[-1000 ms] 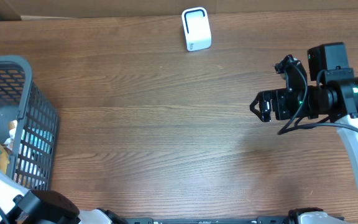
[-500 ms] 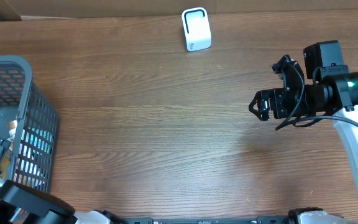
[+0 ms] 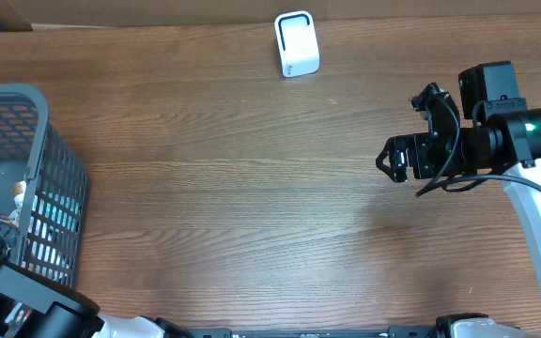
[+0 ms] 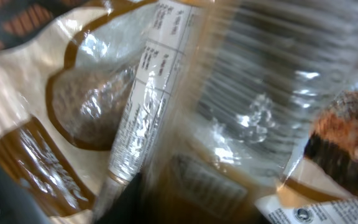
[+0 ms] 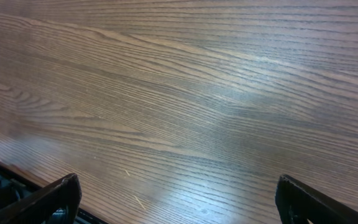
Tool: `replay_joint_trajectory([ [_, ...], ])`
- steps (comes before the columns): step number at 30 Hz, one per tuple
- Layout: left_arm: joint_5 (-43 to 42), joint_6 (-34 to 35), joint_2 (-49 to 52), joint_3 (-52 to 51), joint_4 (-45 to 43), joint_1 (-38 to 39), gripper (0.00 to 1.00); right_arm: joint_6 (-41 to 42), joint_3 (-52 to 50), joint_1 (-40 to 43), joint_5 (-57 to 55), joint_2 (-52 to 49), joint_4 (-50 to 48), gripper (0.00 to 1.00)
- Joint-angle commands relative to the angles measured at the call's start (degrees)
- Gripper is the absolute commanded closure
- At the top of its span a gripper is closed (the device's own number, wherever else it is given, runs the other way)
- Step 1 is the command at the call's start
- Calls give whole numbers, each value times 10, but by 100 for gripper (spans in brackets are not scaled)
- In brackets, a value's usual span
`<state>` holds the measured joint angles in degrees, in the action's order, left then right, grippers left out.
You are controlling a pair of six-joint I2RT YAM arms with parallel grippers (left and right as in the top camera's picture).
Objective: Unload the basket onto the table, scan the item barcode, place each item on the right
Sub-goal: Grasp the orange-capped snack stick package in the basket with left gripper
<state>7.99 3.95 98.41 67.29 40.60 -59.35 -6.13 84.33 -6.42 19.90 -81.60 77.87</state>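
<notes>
**Picking from the mesh basket [image 3: 54, 188].** The left arm [image 3: 26, 300] reaches inside. The left gripper's jaws are partly open and closing. A cream-and-brown snack packet [image 4: 73, 106] lies directly ahead of them, a barcode [image 4: 272, 81] beside it. Best practice is to pinch a seam clear of the barcode, leaving it exposed for the white scanner [image 3: 297, 43]. The right gripper [image 5: 179, 202] is spread wide, with nothing between its jaws.

A glossy tan-and-white packet [image 4: 104, 112] lies crumpled; white scanner [image 3: 297, 43] stands upright.

Right arm [image 3: 532, 211]: white link, black end effector [image 3: 393, 160], green LED [image 3: 531, 128], black cable [image 3: 449, 184].
</notes>
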Motion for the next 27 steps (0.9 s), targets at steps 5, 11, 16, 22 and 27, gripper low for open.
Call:
replay_joint_trajectory([
  [5, -20, -17, 21, -7, 15, 2, 96, 0, 12, -3, -4, 2, -2, 0],
  [11, -100, -19, 10, 58, 74, 4, 96, 0, 12, -3, -4, 2, -5, 0],
  [16, -165, -19, -9, 198, 152, 30, 96, 0, 12, -3, -4, 2, -10, 0],
  [22, -166, -38, -20, 295, 184, 69, 96, 0, 12, -3, -4, 2, -19, 0],
  [27, -187, -52, -28, 370, 193, 104, 96, 0, 12, -3, -4, 2, -27, 0],
])
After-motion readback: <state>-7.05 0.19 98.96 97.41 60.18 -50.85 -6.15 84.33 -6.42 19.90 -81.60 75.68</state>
